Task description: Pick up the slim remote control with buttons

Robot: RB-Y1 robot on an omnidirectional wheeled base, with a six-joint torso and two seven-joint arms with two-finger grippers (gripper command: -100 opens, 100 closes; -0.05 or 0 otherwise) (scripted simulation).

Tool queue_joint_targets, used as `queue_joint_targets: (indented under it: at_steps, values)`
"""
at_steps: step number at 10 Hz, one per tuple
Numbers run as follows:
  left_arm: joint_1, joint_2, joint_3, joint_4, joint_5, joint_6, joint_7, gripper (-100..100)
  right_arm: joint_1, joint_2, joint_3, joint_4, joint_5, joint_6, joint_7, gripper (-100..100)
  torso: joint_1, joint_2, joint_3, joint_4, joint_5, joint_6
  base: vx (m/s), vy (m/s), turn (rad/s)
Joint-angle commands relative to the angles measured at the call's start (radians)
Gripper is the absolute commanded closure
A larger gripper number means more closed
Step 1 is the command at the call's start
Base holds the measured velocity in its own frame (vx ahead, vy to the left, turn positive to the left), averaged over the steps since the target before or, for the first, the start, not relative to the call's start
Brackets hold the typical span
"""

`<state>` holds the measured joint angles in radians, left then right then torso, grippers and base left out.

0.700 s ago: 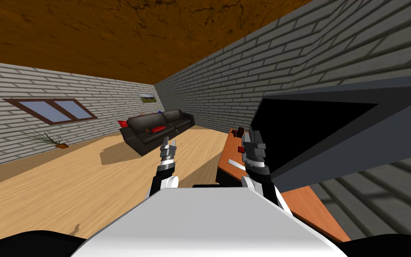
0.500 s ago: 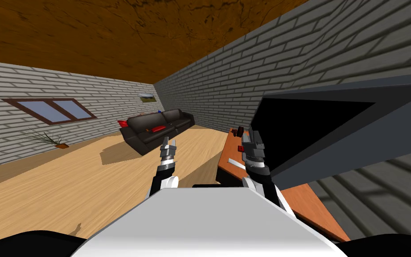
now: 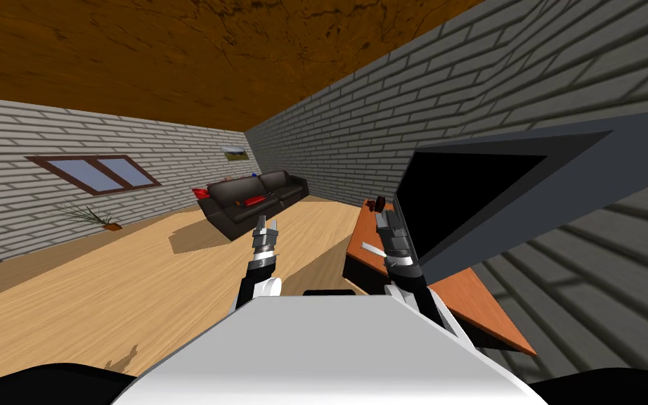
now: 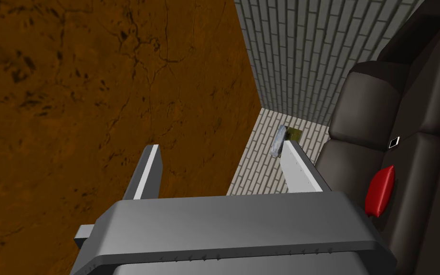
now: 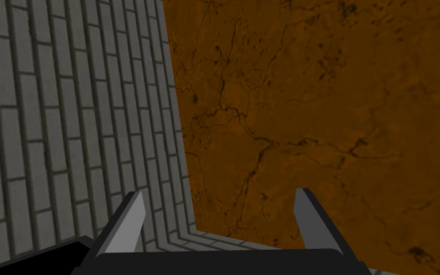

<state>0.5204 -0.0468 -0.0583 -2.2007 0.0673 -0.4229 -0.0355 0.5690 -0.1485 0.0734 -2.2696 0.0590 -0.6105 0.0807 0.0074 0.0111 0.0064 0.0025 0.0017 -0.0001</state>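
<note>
A big dark television [image 3: 470, 197] stands close beside the right gripper [image 3: 384, 219] on a long orange-brown table [image 3: 470, 302]. That gripper points up towards the ceiling with its blades spread wide and nothing between them. The slim remote [image 3: 371, 249], a pale strip, lies flat on the table below the fingertips, level with the wrist on the side towards the left gripper [image 3: 266, 226]. The left gripper is spread too, raised over the floor and facing a black sofa [image 3: 245, 204].
</note>
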Motion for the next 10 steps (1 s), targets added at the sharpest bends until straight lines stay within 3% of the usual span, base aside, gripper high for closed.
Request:
queue_joint_targets:
  at_steps: [1, 6, 9, 10]
  values:
    - [0.0, 0.0, 0.0, 0.0, 0.0, 0.0, 0.0, 0, 0.0, -0.038, 0.018, 0.012, 0.008, 0.021, 0.008, -100, 0.0, 0.0, 0.0, 0.0, 0.0, 0.0, -0.187, 0.096, 0.077]
    - [0.0, 0.0, 0.0, 0.0, 0.0, 0.0, 0.0, 0, 0.028, -0.155, 0.108, 0.113, 0.041, 0.084, 0.046, -100, -0.002, 0.0, 0.0, 0.0, 0.0, 0.0, -0.17, 0.084, 0.158]
    - [0.0, 0.0, 0.0, 0.0, 0.0, 0.0, 0.0, 0, 0.063, -0.229, 0.172, 0.209, 0.064, 0.137, 0.077, -100, -0.003, -0.005, -0.002, -0.001, -0.001, 0.0, -0.078, 0.078, 0.269]
    - [0.0, 0.0, 0.0, 0.0, 0.0, 0.0, 0.0, 0, 0.063, -0.229, 0.172, 0.222, 0.064, 0.137, 0.077, -100, -0.004, -0.006, -0.003, -0.001, -0.001, 0.0, -0.025, 0.028, 0.109]
